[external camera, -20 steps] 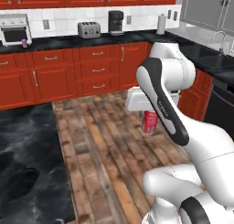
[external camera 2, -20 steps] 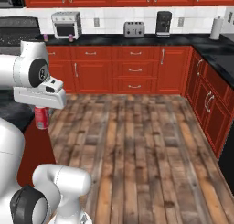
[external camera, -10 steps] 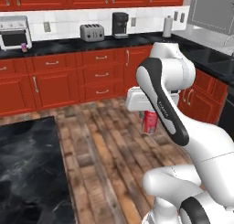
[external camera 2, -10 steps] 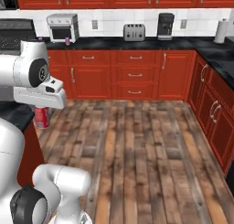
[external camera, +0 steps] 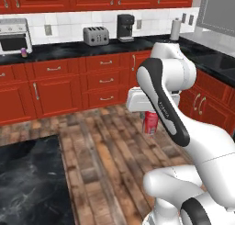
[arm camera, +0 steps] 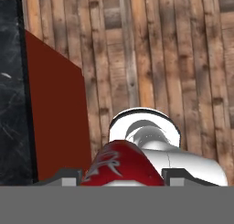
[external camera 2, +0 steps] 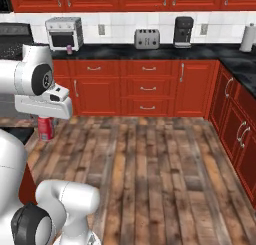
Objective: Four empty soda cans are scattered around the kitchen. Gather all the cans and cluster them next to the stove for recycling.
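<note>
The pincer (arm camera: 119,179) is closed tight on a red soda can (external camera: 150,122), carried upright in the air above the wood floor (external camera 2: 165,169), well clear of any counter. The hand view looks down along the can, whose rounded red side with pale lettering sits between the two dark fingertips (arm camera: 66,176), with plank floor, a red cabinet side and a strip of black marbled counter (arm camera: 10,81) beyond. The left base view shows the can hanging below the white hand, in front of the plank floor. The right base view shows the same can low at the left, just under the hand, and also a dark corner of the stove (external camera 2: 15,36) at the far left edge.

Both base views give the back wall: red wooden cabinets, white tile backsplash, and on the black counter a silver toaster oven (external camera 2: 64,33), a grey toaster (external camera 2: 147,38), a black coffee maker (external camera 2: 183,31) and a white paper-towel roll (external camera 2: 248,37). A second, small purple-pink can (external camera 2: 69,49) stands on the counter right in front of the toaster oven.
</note>
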Tool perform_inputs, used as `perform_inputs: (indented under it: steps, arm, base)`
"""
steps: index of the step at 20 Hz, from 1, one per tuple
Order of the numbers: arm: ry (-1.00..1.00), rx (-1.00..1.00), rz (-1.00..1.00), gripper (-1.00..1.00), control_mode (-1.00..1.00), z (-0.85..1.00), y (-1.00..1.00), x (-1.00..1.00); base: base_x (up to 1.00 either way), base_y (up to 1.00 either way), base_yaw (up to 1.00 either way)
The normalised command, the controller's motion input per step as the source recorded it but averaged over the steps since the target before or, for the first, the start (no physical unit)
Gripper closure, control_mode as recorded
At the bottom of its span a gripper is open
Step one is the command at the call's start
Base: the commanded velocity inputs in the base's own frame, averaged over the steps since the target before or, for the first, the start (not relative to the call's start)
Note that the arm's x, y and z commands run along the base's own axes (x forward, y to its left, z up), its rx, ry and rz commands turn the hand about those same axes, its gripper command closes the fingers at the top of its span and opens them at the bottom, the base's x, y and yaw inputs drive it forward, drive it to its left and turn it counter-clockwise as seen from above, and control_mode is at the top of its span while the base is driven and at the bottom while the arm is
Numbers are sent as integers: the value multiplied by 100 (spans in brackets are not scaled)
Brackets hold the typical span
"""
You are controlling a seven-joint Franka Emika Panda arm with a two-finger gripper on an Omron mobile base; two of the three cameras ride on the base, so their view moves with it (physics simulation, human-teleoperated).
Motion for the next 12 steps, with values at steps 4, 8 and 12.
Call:
perform_inputs:
  steps: [4,8,12]
  arm:
    - [0,0,0,100,100,0,0,0]
    - [0,0,0,100,100,0,0,0]
    - [0,0,0,100,100,0,0,0]
  base:
    - [69,-7,0]
    - [69,-7,0]
    - [69,-7,0]
